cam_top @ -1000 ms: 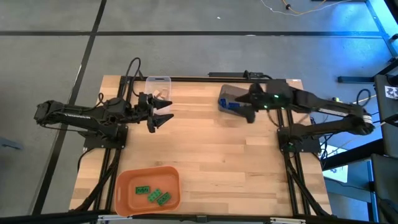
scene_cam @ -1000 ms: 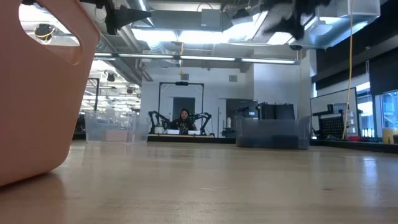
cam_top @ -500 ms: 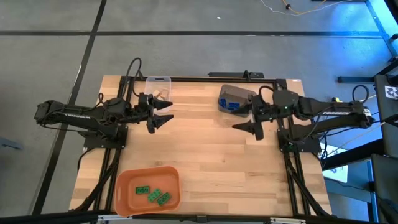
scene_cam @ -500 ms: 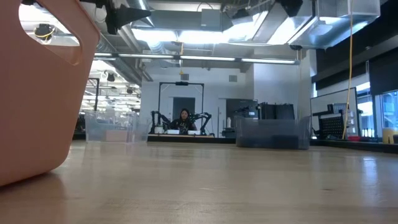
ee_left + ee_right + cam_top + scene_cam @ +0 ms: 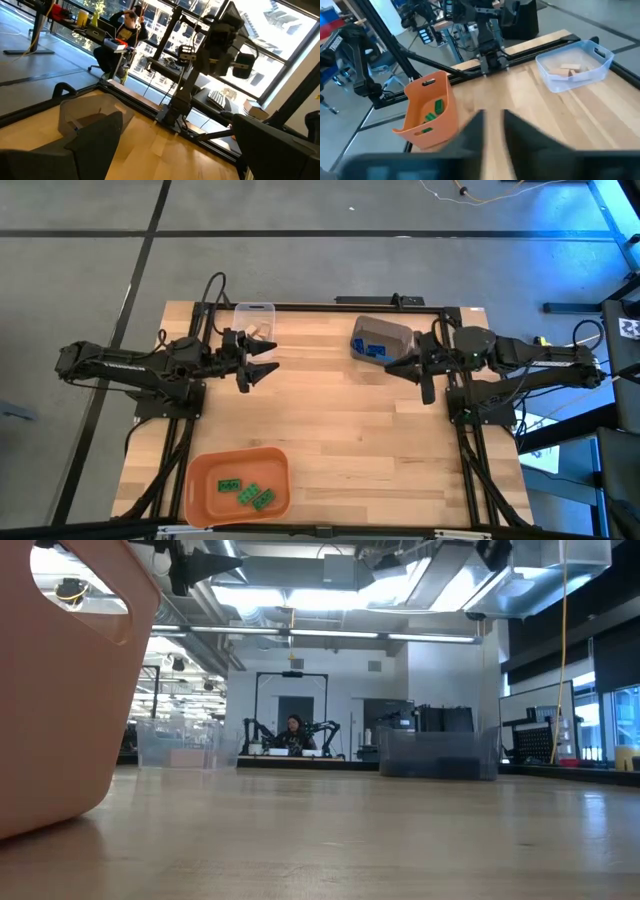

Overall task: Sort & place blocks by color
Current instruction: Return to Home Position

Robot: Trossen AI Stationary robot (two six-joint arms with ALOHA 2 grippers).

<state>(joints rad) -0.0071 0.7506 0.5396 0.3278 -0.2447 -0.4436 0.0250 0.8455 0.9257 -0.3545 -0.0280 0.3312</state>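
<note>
Green blocks (image 5: 245,493) lie in the orange bin (image 5: 238,485) at the table's near left. Tan blocks (image 5: 569,68) lie in the clear bin (image 5: 254,321) at the far left. Blue blocks (image 5: 376,348) lie in the grey bin (image 5: 380,339) at the far right. My left gripper (image 5: 268,364) hangs open above the table beside the clear bin, holding nothing. My right gripper (image 5: 408,378) hovers just near of the grey bin. In its wrist view the fingers (image 5: 475,127) stand close together with a narrow gap and nothing between them.
Bare wooden tabletop (image 5: 340,430) stretches between the three bins. In the low view the orange bin (image 5: 60,690) fills the left foreground. A person (image 5: 295,728) sits far off in the room behind, and another person (image 5: 125,25) shows in the left wrist view.
My right gripper has drawn back from above the grey bin, first toward the table's near edge, then toward its right edge, turning as it went. No block has moved with it.
</note>
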